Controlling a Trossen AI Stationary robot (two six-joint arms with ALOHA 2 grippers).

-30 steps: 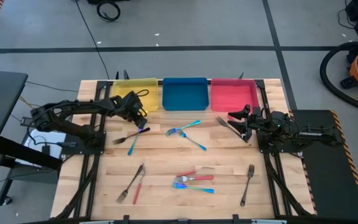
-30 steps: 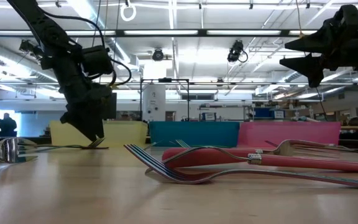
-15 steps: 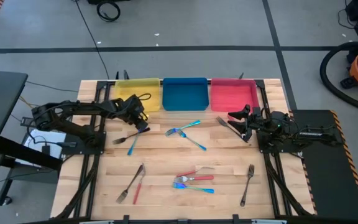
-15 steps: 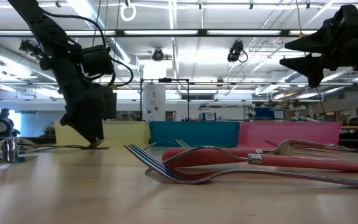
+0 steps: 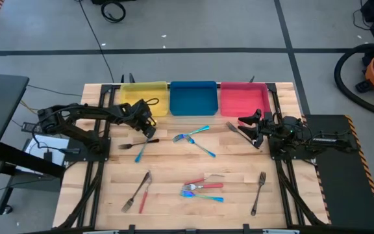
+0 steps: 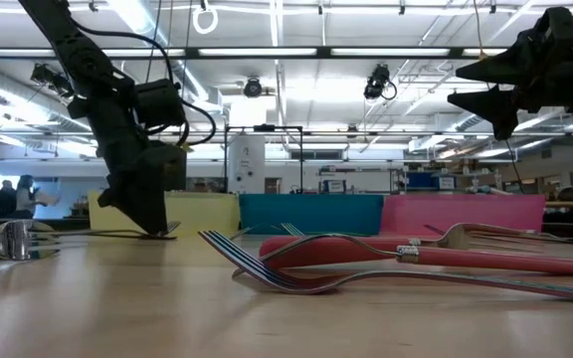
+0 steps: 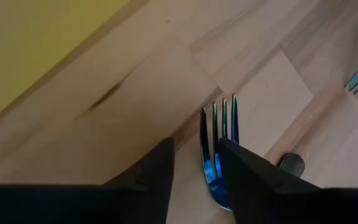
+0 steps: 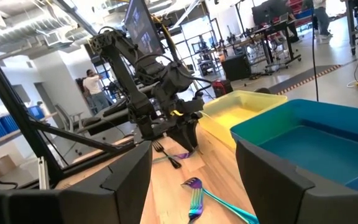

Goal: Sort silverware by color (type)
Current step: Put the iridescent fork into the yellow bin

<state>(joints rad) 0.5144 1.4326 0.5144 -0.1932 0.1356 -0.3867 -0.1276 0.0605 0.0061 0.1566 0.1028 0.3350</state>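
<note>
My left gripper [image 5: 149, 127] points down over a blue iridescent fork [image 5: 139, 152] lying flat on the wood near the yellow tray. In the left wrist view its fingers [image 7: 194, 168] stand a narrow gap apart, the right one over the fork's neck, and the tines [image 7: 219, 134] show beyond them. A dark fork [image 5: 130, 145] lies beside it, its handle end [image 7: 291, 163] close by. In the low view the left gripper [image 6: 157, 227] reaches almost down to the table. My right gripper [image 5: 245, 123] waits open and raised [image 6: 490, 85] near the red tray. My left gripper comes from above at the blue fork's neck [image 7: 216, 190], just behind the tines, with one finger [image 7: 241, 171] overlapping the fork's edge. The fork lies flat on the table. I cannot tell whether the fingers touch it.
Yellow [image 5: 143, 97], blue [image 5: 192, 96] and red [image 5: 242, 97] trays line the far edge. Teal pieces [image 5: 192, 135] lie mid-table, red and blue ones [image 5: 203, 188] nearer. A dark fork with a red knife [image 5: 138, 192] lies near left and a dark fork [image 5: 258, 192] near right.
My left gripper has moved a little and come down closer to the table, over the blue fork. My right arm has kept still.
</note>
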